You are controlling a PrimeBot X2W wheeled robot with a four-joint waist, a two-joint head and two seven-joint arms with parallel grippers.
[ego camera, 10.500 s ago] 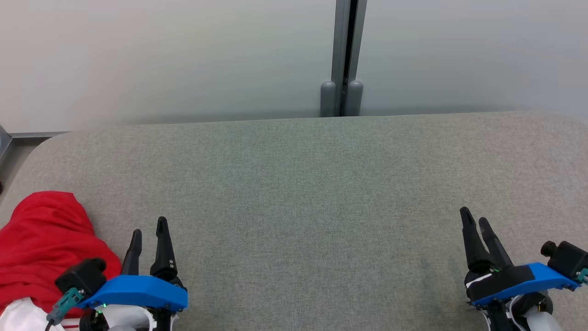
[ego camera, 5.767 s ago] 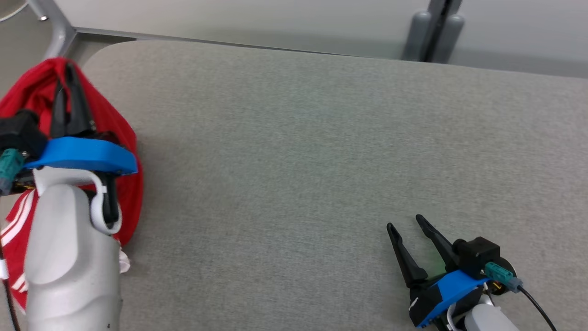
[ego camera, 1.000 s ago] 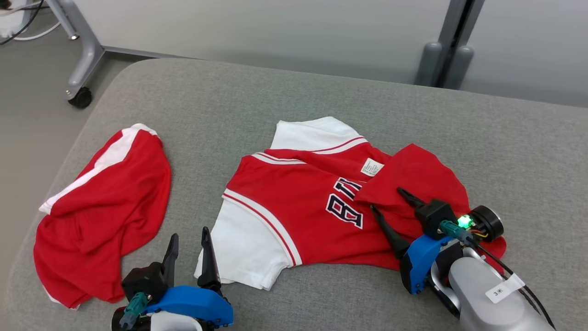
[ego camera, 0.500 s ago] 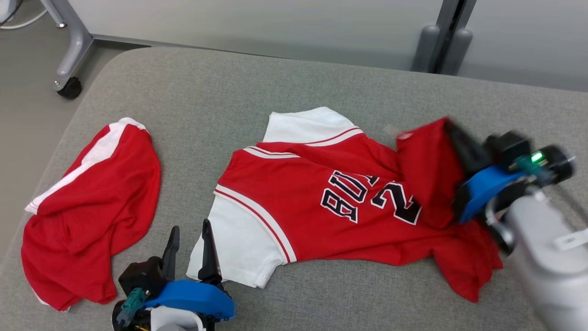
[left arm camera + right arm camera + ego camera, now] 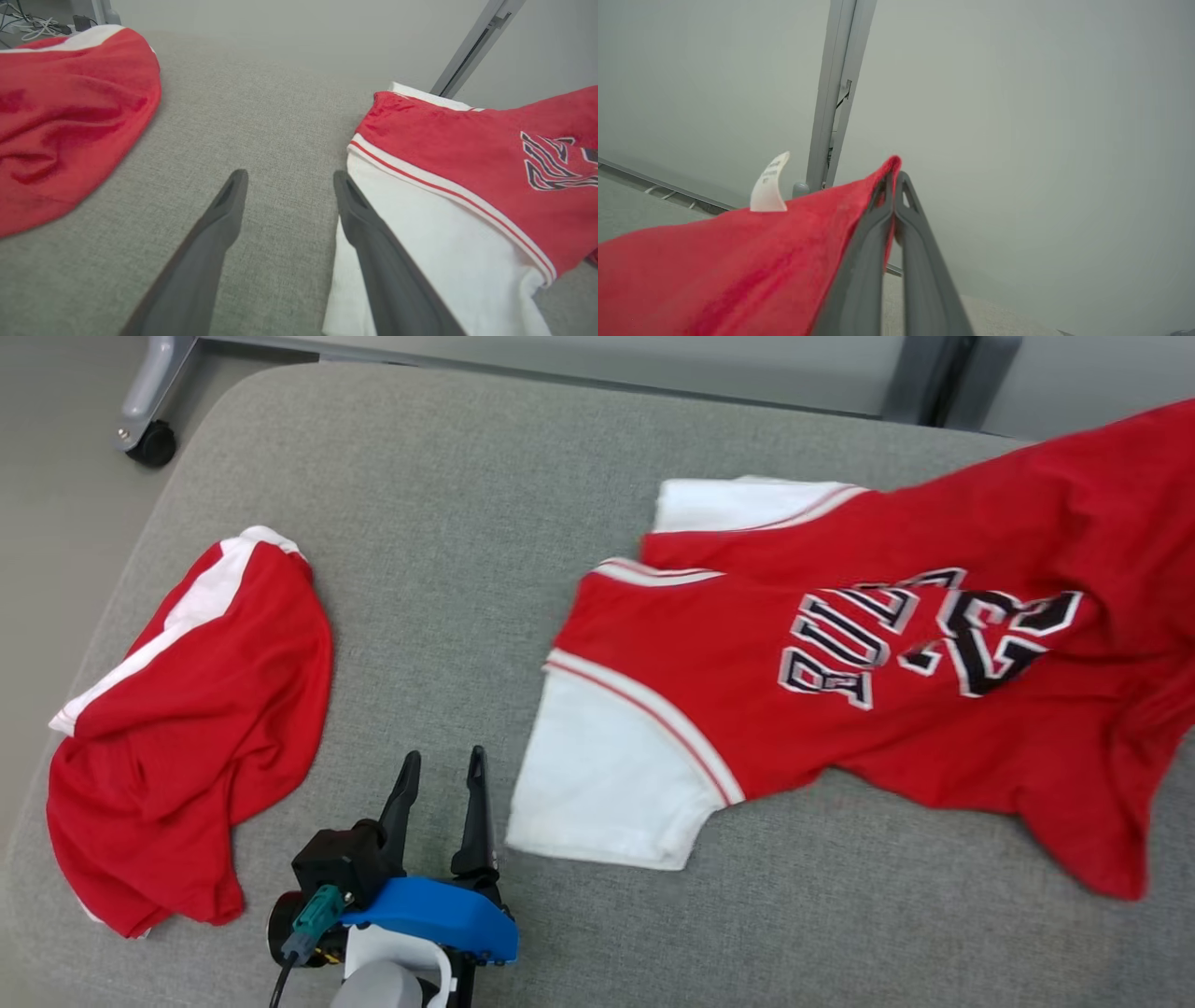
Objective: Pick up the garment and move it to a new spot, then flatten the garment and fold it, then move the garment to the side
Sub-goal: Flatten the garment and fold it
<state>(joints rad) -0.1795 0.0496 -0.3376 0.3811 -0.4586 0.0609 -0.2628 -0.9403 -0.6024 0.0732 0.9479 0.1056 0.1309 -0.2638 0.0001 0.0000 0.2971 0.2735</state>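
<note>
The garment [image 5: 840,644] is a red jersey with white sleeves and dark lettering, spread across the right half of the grey cushion. Its right part rises off the surface toward the upper right. My right gripper [image 5: 893,179] is shut on a red edge of the garment [image 5: 738,261], lifted in the air, with a white label [image 5: 768,184] sticking up beside it. My left gripper [image 5: 439,784] is open, low over the cushion, just left of the white sleeve [image 5: 607,775]. In the left wrist view its right finger [image 5: 369,233] lies along the sleeve's edge [image 5: 420,224] with nothing between the fingers.
A second red piece with a white stripe [image 5: 177,728] lies crumpled at the cushion's left end, also at the left [image 5: 60,116] of the left wrist view. A wheeled grey frame leg [image 5: 149,429] stands on the floor beyond the cushion's [image 5: 448,523] rounded far-left corner.
My right gripper has shut on the jersey's edge and lifted it up and to the right, out of the head view, dragging the jersey rightward. The head camera has also shifted.
</note>
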